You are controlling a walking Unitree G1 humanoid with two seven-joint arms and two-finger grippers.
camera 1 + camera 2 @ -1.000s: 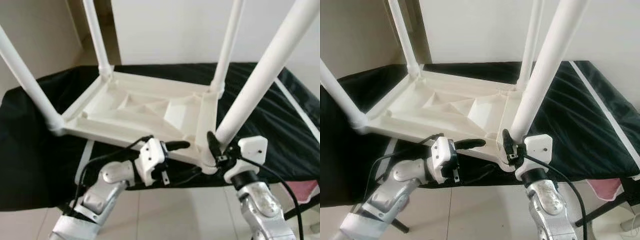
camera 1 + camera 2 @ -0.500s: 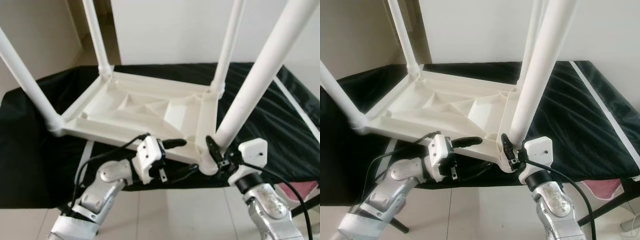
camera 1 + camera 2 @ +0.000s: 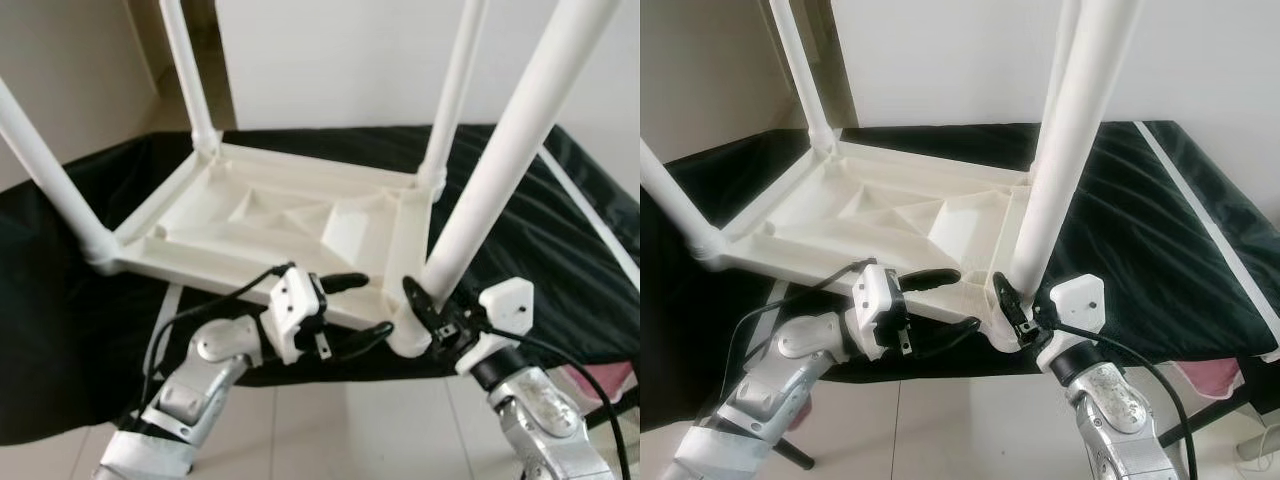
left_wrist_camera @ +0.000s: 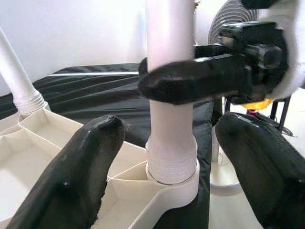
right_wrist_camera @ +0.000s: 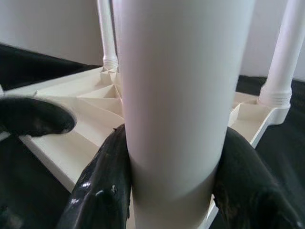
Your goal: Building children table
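Gripping the nearest leg (image 3: pixel 500 170) low down, just above its socket, the right claw (image 3: pixel 428 313) has its two black fingers pressed against opposite sides of the white tube; the right wrist view shows both fingers (image 5: pixel 102 186) hugging the tube with no gap. The left claw (image 3: pixel 352 308) sits just beside it along the near edge of the white children's table (image 3: pixel 270 225), its fingers spread apart, one above the table's near rim and one below it; in the left wrist view they stand either side of the leg's threaded base (image 4: pixel 171 160) without touching it.

The children's table lies upside down on the black-draped worktop (image 3: pixel 1160 230), its ribbed underside facing up and its near corner reaching out to the worktop's near edge. Its long axis runs roughly from the worktop's left side toward the right. Four white legs rise from its corners, long axes close to upright and splaying slightly outward: the held one at the near right corner, one at the near left corner (image 3: pixel 50 170), and two at the far corners (image 3: pixel 190 75) (image 3: pixel 455 95). No writing or labels can be read on any part.
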